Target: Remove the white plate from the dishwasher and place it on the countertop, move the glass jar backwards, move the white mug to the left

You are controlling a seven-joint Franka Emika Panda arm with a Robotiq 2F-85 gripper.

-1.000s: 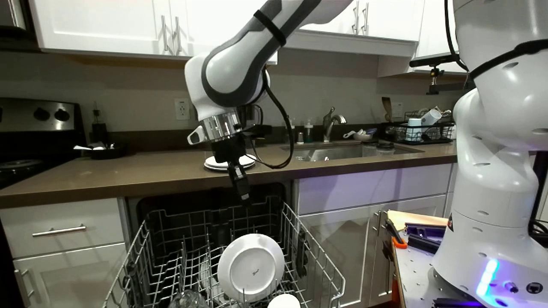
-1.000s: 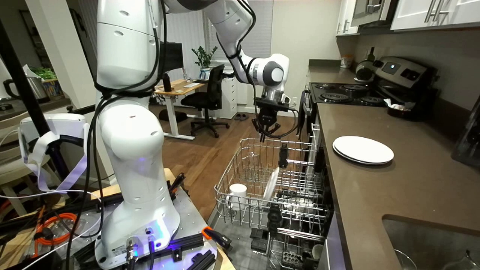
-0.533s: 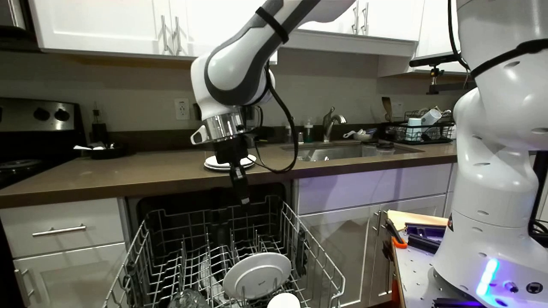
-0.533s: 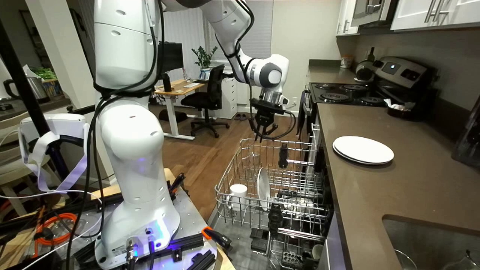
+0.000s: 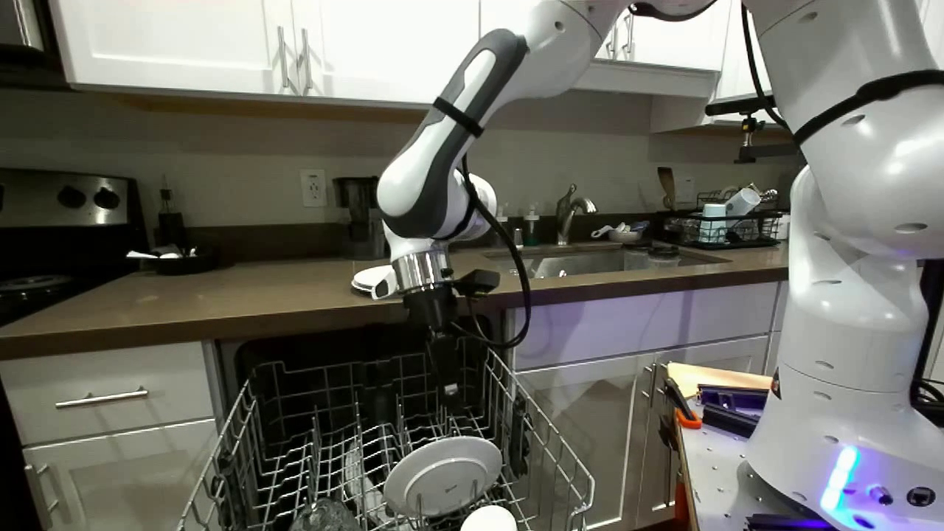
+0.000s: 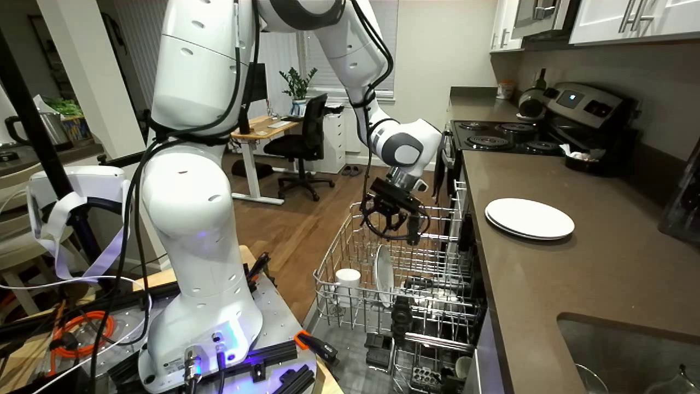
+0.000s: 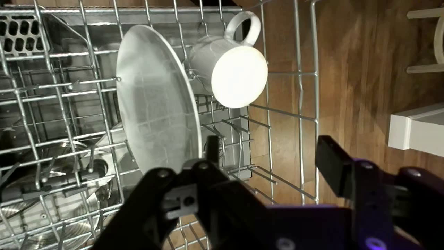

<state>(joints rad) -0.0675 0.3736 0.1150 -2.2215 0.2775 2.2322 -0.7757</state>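
Gripper (image 7: 269, 152), jaws apart, seemingly over rack (image 7: 316, 97); white plate (image 7: 158, 100) aslant.

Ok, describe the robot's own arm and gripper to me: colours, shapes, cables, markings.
The arm is glossy white with rounded joints, dark grey trim and a shiny silver wrist collar. Black straps wrap it, a black cable loops beside the wrist, and a blue-white light strip glows low down. The gripper is black, with two jointed, blocky fingers. Any lettering is too small to read.
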